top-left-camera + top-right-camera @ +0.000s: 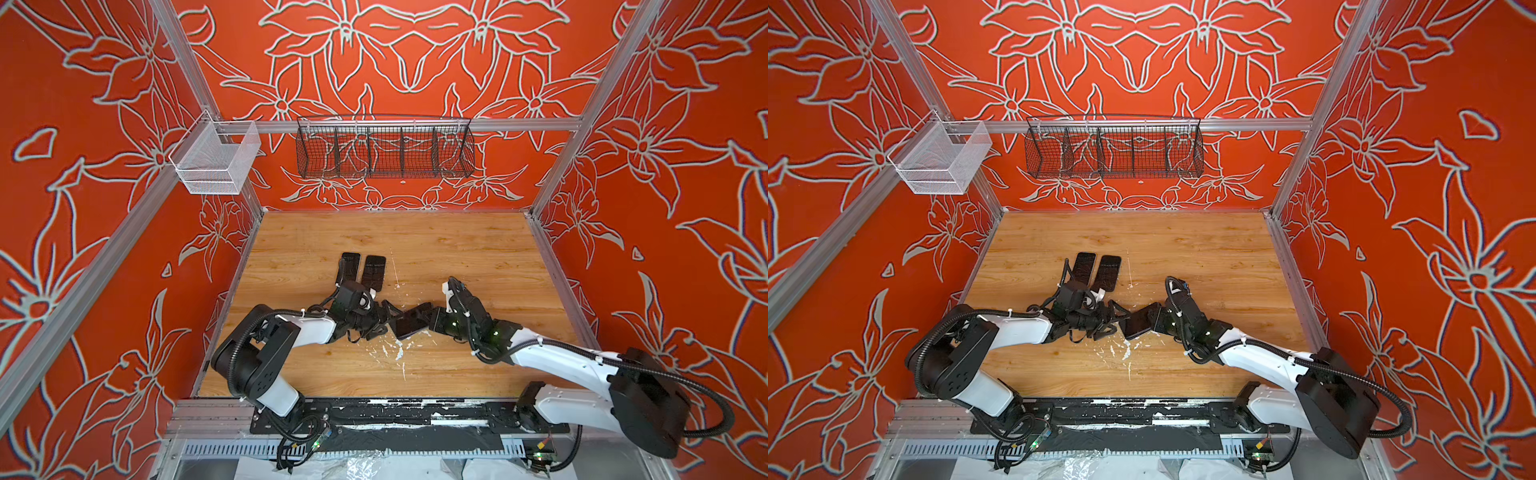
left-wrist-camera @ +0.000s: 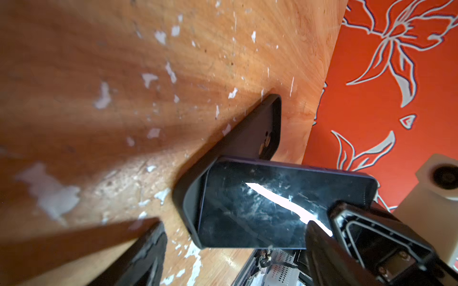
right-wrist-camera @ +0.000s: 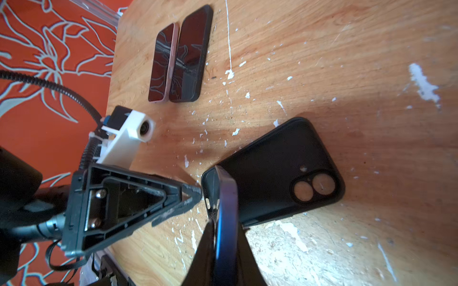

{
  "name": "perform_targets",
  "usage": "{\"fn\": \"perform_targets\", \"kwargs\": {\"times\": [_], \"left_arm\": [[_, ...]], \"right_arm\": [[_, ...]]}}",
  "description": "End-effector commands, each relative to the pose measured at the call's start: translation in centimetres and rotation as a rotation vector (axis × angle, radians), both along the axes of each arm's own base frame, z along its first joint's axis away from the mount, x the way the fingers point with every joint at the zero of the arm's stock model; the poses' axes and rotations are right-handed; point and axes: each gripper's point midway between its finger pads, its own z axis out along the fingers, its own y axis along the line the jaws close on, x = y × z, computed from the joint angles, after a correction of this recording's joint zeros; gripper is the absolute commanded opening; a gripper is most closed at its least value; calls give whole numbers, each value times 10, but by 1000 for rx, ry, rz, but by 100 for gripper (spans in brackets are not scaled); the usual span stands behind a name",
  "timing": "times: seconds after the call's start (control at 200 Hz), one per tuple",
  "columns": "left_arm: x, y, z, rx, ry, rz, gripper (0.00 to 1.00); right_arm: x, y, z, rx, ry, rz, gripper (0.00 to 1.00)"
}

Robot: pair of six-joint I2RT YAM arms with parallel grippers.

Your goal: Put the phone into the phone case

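Holding the phone (image 2: 267, 205) clamped in my right gripper (image 3: 224, 234) — one end looks tucked into the case (image 3: 277, 158) on the table (image 1: 457, 257), rest tilted up. Left gripper (image 1: 386, 321) spread open beside it; seating it flat is left.

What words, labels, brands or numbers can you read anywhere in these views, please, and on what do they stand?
No text can be read in any view.
The phone, the phone case, the pink-edged phone and the black-edged phone show no legible print.
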Motion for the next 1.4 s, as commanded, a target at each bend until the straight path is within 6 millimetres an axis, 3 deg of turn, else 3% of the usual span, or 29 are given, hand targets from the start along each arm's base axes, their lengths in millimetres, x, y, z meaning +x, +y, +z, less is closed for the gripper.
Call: {"fn": "perform_targets", "kwargs": {"times": [0.0, 0.195, 0.225, 0.465, 0.876, 1.246, 1.391], "left_arm": [[0, 12, -24, 90, 38, 20, 87], [11, -5, -22, 6, 52, 27, 87], [11, -7, -21, 0, 51, 24, 100], [13, -18, -17, -7, 41, 22, 97], [26, -21, -5, 10, -13, 16, 97], [0, 2, 11, 89, 5, 49, 97], [-2, -13, 11, 56, 2, 38, 97]], "right_arm": [[-26, -3, -25, -76, 133, 147, 0], [-23, 2, -20, -54, 170, 224, 0], [-22, 1, -19, -50, 170, 226, 0], [-9, -11, -13, -40, 180, 226, 0], [-3, -32, -26, -147, 266, 212, 0], [4, -38, -43, -188, 337, 221, 0], [1, -42, -49, -194, 330, 206, 0]]}}
